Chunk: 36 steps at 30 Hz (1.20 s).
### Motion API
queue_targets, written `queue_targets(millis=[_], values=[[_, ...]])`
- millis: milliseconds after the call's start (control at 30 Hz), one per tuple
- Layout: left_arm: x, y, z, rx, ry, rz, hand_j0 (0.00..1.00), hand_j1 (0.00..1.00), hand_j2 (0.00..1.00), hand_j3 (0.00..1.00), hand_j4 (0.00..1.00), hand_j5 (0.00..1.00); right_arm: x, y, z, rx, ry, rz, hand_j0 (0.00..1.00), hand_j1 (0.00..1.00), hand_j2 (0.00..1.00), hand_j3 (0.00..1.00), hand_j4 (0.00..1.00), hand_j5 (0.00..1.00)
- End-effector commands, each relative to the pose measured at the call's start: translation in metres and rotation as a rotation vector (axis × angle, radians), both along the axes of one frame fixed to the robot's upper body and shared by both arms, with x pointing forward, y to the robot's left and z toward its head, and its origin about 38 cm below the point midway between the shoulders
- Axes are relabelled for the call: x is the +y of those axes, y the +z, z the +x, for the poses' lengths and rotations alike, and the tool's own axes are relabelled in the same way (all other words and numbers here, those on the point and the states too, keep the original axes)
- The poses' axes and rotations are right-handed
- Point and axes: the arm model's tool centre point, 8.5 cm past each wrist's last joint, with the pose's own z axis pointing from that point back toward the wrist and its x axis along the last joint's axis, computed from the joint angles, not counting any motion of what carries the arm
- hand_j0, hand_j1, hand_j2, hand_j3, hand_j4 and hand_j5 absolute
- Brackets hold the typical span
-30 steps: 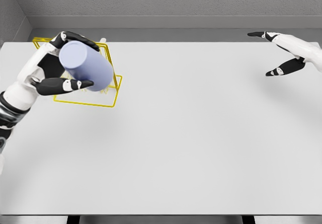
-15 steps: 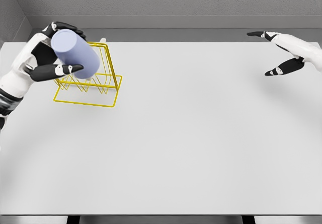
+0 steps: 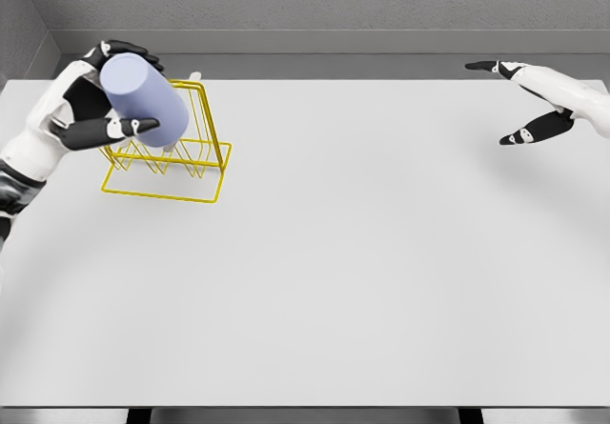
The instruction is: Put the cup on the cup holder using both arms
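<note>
Black fingers (image 3: 129,127) of the left hand (image 3: 81,105) are wrapped around the pale lavender cup (image 3: 144,99), thumb pressed along its near side, the others curling over the far top edge. The cup sits tilted in that grip, its closed end up and to the left, its body slanting down to the right. Directly under and behind those fingers stands the yellow wire cup holder (image 3: 172,162), and the cup overlaps its upper left corner; whether it touches the wires, I can't tell. The holder's rectangular base rests on the white table (image 3: 362,272), just below the thumb. Far across on the other side, the right hand (image 3: 538,100) hovers over the table's far right corner, its fingers spread wide apart, index pointing left, holding nothing, well apart from cup and holder.
</note>
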Motion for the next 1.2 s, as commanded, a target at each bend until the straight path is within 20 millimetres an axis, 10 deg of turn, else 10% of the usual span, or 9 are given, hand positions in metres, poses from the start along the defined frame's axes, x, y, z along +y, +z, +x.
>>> queue_targets(millis=[0,267,433,867,1167], values=[[-0.002,-0.001,0.0,0.0,-0.002,0.007,0.45,0.45,0.45,0.45,0.45,0.45,0.0,0.0,0.0,0.001,-0.003,0.008,1.0,1.0,1.0,1.0,1.0,1.0],[-0.002,-0.012,-0.004,0.023,0.002,0.018,0.45,0.45,0.45,0.45,0.45,0.45,0.0,0.0,0.0,0.002,-0.002,0.007,1.0,1.0,1.0,1.0,1.0,1.0],[-0.003,-0.01,-0.004,0.019,-0.001,0.021,1.0,1.0,1.0,1.0,1.0,1.0,0.0,0.0,0.0,0.001,-0.003,0.008,1.0,1.0,1.0,1.0,1.0,1.0],[-0.003,-0.007,-0.006,0.002,-0.003,0.012,1.0,1.0,1.0,1.0,1.0,1.0,-0.001,0.0,0.0,0.002,-0.004,0.007,1.0,1.0,1.0,1.0,1.0,1.0],[0.029,0.022,-0.054,-0.123,0.045,0.036,1.0,1.0,1.0,1.0,1.0,1.0,-0.003,0.001,0.0,0.0,-0.008,0.005,1.0,1.0,1.0,1.0,1.0,1.0]])
